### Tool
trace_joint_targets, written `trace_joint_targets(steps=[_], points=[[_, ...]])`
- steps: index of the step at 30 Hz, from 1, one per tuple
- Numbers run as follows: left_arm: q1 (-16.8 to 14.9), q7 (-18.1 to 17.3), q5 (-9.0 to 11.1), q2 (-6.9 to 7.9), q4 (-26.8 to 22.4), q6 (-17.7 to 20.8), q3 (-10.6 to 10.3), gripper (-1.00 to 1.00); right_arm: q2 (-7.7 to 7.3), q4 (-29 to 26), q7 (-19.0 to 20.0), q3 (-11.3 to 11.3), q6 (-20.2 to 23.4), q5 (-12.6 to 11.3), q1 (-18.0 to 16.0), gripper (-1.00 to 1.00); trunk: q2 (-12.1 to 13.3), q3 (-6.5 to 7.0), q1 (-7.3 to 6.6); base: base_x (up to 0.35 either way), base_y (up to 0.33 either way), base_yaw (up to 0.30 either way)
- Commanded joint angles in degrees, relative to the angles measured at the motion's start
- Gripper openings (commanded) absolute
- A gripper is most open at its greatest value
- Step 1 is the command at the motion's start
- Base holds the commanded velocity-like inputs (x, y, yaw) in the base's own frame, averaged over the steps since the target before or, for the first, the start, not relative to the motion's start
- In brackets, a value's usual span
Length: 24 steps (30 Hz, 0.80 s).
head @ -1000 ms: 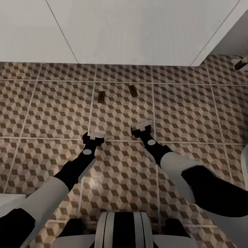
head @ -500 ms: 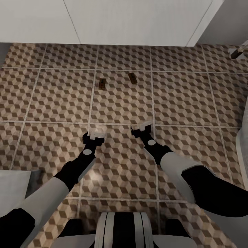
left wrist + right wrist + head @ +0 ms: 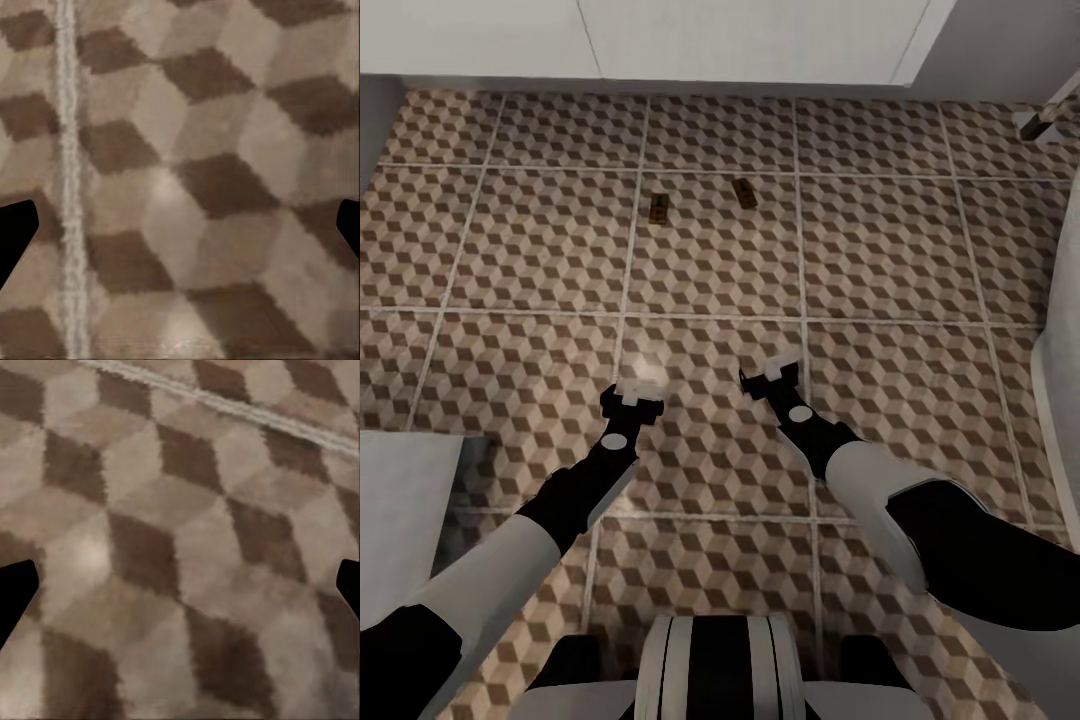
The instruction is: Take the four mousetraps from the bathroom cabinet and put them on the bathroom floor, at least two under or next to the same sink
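Mousetraps counted: two are seen, the left mousetrap [image 3: 657,209] and the right mousetrap [image 3: 744,193], both lying flat on the bathroom floor [image 3: 720,270].
Their place: they lie near each other on the same tile, a short way out from the white unit [image 3: 660,40] along the far edge of the head view; whether this unit is the sink's vanity cannot be told, since no basin or tap is seen.
Done, as judged: two of the four traps appear to have been set down on the patterned tiles, on one floor surface.
Left, as judged: two more traps are to be fetched from the cabinet and laid on the same tiles.
Left claw [image 3: 641,392]: held wide, nothing between its fingers; in the left wrist view bare tile and a grout line are seen between the dark fingertips [image 3: 15,232].
Right claw [image 3: 774,368]: likewise held wide and empty; bare tile is seen between its fingertips [image 3: 15,592] in the right wrist view.
Claws counted: two, both hanging over the tiles, well apart from the traps.
Other white objects: a pale block [image 3: 400,490] at the robot's left and a curved white rim [image 3: 1060,340] at its right; neither can be identified.
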Motion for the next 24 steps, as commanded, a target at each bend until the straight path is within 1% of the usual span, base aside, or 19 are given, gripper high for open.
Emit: trace_joint_targets(steps=[1, 7, 10, 15, 24], points=[[-0.05, 0.53, 0.39, 0.09, -0.1, 0.28, -0.38, 1.0, 0.02, 0.09, -0.55, 0.2, -0.07, 0.57, -0.04, 1.0, -0.01, -0.03, -0.04, -0.343, 0.0, 0.0], [-0.05, 0.57, 0.41, 0.07, -0.19, 0.31, -0.55, 1.0, 0.02, 0.09, -0.55, 0.2, -0.07, 0.57, -0.04, 1.0, -0.01, -0.03, -0.04, -0.338, 0.0, 0.0], [-0.05, 0.64, 0.4, 0.04, -0.34, 0.31, -0.85, 1.0, 0.02, 0.09, -0.55, 0.2, -0.07, 0.57, -0.04, 1.0, -0.01, -0.03, -0.04, -0.22, 0.0, 0.0], [-0.05, 0.69, 0.41, -0.1, -0.49, 0.33, -1.31, 1.0, 0.02, 0.09, -0.55, 0.2, -0.07, 0.57, -0.04, 1.0, -0.01, -0.03, -0.04, -0.093, 0.0, 0.0], [-0.05, 0.7, 0.34, -0.29, -0.52, 0.4, -1.56, 1.0, 0.02, 0.07, -0.55, 0.2, -0.01, 0.57, -0.04, 1.0, -0.01, -0.03, -0.04, -0.019, 0.0, 0.0]])
